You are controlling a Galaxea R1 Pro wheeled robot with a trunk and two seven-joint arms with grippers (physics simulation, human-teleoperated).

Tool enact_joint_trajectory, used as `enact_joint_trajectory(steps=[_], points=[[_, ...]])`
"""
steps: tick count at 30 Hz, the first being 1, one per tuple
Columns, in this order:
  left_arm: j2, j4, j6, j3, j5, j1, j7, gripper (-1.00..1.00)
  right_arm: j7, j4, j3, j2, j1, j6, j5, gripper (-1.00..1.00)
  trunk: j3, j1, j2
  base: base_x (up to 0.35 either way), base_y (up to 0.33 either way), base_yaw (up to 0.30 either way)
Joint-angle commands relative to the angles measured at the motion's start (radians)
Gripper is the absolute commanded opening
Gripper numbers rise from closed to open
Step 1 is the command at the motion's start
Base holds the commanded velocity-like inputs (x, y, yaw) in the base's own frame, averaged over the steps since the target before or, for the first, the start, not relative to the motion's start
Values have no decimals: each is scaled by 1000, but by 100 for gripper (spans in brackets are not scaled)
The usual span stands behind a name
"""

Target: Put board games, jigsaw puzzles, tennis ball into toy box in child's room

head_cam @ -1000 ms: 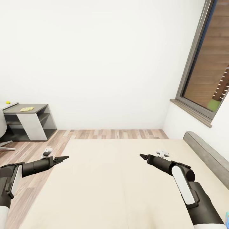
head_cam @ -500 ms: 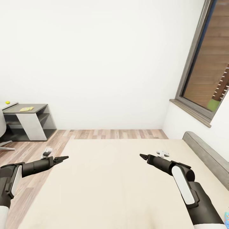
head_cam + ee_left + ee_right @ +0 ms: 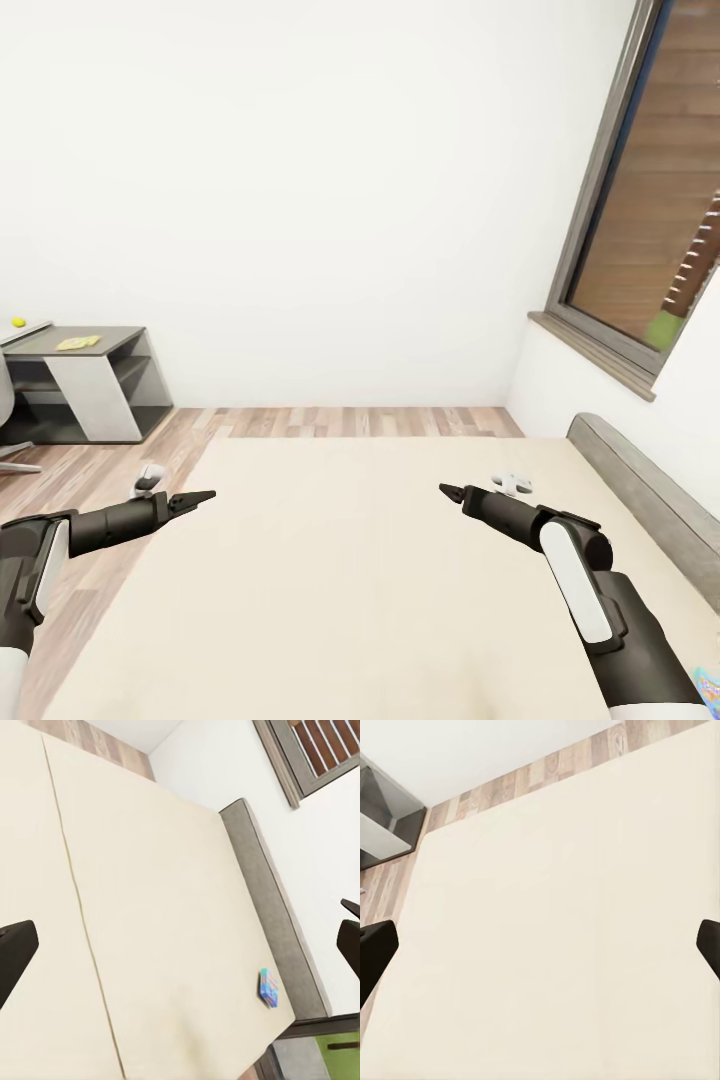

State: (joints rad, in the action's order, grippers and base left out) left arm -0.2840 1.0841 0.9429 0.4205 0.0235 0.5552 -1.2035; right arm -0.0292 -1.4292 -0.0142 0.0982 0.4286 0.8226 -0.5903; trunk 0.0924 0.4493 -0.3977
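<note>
Both arms reach forward over the bed (image 3: 340, 560), angled inward toward each other, forearms dark with white panels. The left pincer (image 3: 196, 497) hangs over the bed's near-left edge, beside the plank floor (image 3: 90, 480); the right pincer (image 3: 452, 491) hangs over the mattress, with the grey headboard (image 3: 640, 490) well off to its right. In the head view each one tapers to a dark point, yet both wrist views show the finger tips at opposite edges of the picture with bare mattress between them, so both pincers are spread and hold nothing.

The left wrist view shows a small blue board game (image 3: 269, 987) lying flat on the mattress just beside the headboard, far ahead of the left pincer (image 3: 180, 945); in the head view a sliver of it shows behind the right forearm. The right wrist view, looking past the right pincer (image 3: 540, 949), takes in plain cream mattress and a strip of floor.

Far beyond the left pincer, against the wall, the head view gives the table (image 3: 95, 375) with the tennis ball (image 3: 18, 322) on its raised end and a flat yellow item (image 3: 78, 342) on its grey top; what that item is cannot be told. A window (image 3: 650, 200) stands beyond the right pincer.
</note>
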Motion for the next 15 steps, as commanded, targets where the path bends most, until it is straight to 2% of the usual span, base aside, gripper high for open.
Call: enact_joint_trajectory(steps=[1, 15], points=[[0, 0, 10, 1, 3, 1, -5, 100, -3, -1, -1, 0, 1, 5, 1, 100, 2, 1, -2, 0, -129, 0], [0, 0, 10, 1, 3, 1, -5, 100, -3, 0, -1, 0, 1, 5, 1, 100, 2, 1, -2, 0, -134, 0]])
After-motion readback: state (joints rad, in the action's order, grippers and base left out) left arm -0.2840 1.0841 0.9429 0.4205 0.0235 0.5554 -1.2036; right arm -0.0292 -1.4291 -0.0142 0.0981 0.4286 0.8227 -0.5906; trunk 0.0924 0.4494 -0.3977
